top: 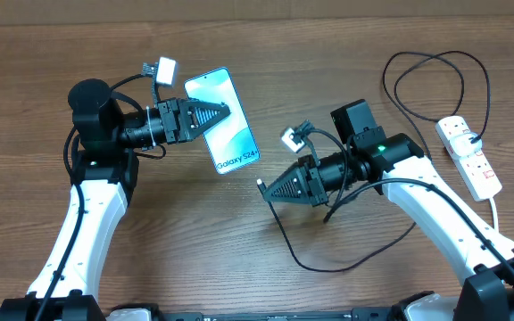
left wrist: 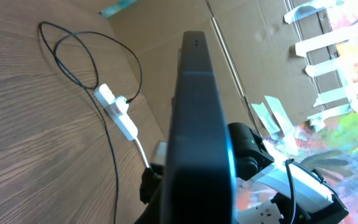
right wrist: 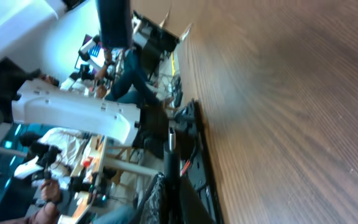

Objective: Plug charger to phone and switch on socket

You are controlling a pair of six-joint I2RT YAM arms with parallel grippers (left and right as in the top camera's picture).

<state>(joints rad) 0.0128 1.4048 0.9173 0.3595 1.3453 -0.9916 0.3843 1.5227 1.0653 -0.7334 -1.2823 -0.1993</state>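
One desk [top: 194, 259] of brown wood carries everything. My two arms reach in over it, my left arm [top: 83, 223] from the left side and my right arm [top: 444, 214] from the right.

One socket [top: 469, 156], a long white strip, lies flat near the right edge of the desk. One thick white cord [top: 495, 209] leaves its near end.

There is one phone [top: 236, 134], left of the middle of the desk, with its light-blue screen lit, facing up and reading "Galaxy S24". My left gripper [top: 221, 111] is pinching it across its upper part. In my left wrist view, its black edge runs straight up the middle of the picture.

There is one charger [top: 328, 268], a single thin black cable. It loops twice on the desk behind the socket and meets the strip there. It also sweeps in a wide curve across the near side of the desk, up to my right gripper [top: 266, 187]. That gripper is pressed together on the cable's plug end. My right wrist view shows the grip, and from overhead the small tip seems to poke out just past my fingers. The tip is near the phone's lower end and does not touch it.
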